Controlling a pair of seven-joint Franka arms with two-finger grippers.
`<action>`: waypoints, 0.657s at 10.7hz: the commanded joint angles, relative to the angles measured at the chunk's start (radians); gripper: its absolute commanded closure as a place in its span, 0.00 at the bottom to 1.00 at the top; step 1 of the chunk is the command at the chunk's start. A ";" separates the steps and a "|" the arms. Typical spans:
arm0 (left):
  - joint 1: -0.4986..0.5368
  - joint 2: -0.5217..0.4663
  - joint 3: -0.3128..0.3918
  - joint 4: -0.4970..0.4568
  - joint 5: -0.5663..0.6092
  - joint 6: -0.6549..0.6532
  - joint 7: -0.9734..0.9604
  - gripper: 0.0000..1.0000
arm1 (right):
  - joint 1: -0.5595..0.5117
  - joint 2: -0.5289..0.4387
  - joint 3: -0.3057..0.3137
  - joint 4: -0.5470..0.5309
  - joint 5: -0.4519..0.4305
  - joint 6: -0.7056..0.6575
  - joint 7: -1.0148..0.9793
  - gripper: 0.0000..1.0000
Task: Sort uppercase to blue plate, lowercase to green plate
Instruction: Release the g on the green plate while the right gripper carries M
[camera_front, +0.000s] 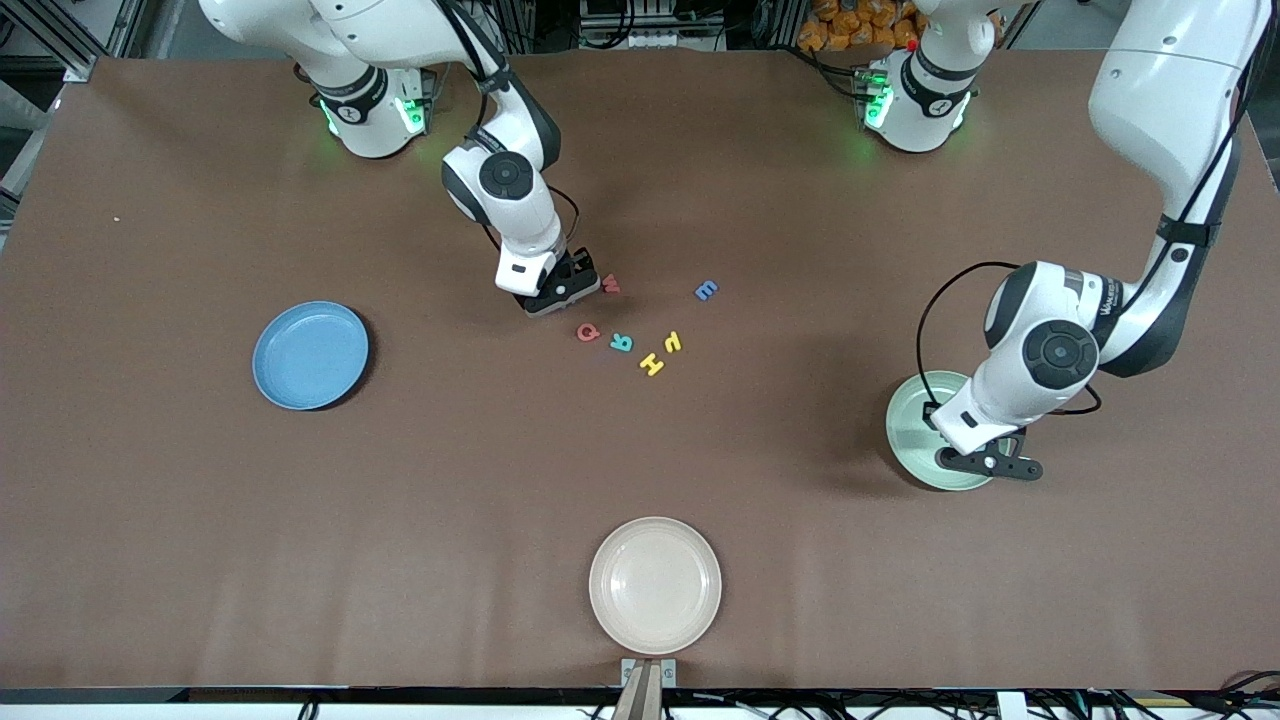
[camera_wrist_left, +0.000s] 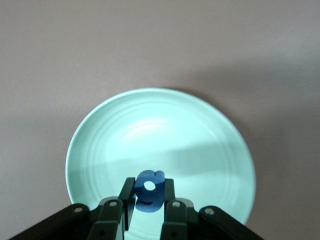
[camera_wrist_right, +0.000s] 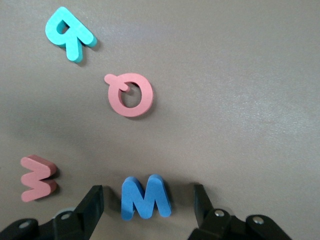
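Left gripper (camera_wrist_left: 148, 200) over the green plate (camera_wrist_left: 100, 145), fingers clamped on the blue g (camera_wrist_left: 149, 192). Right gripper (camera_wrist_right: 148, 200) down at the table, fingers apart on either side of the blue M (camera_wrist_right: 145, 196), not touching it; red w (camera_wrist_right: 37, 177) just beside. Red Q (camera_wrist_right: 131, 94), teal R (camera_wrist_right: 67, 34), yellow H (camera_front: 652, 363) and curved yellow h (camera_front: 673, 342) on the table mid-way. Blue plate (camera_front: 310, 355) toward the right arm's end.

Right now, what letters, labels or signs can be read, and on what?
"M": blue M, on the table between the right gripper's open fingers.
"g": blue g, in the left gripper over the green plate.
"w": red w.
"Q": red Q.
"R": teal R.
"H": yellow H.
"h": yellow h.
Another blue letter: cannot tell.
Left arm's label: too small.
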 joint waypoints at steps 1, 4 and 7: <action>-0.011 0.013 0.004 0.008 -0.031 0.013 -0.010 0.01 | -0.005 0.007 0.005 0.001 -0.002 0.012 -0.012 0.35; -0.031 -0.024 -0.047 -0.005 -0.032 -0.001 -0.076 0.00 | -0.005 0.009 0.003 0.001 -0.002 0.012 -0.017 0.61; -0.139 -0.036 -0.182 0.010 -0.035 -0.069 -0.480 0.00 | -0.007 0.010 0.005 0.002 -0.002 0.011 -0.015 0.72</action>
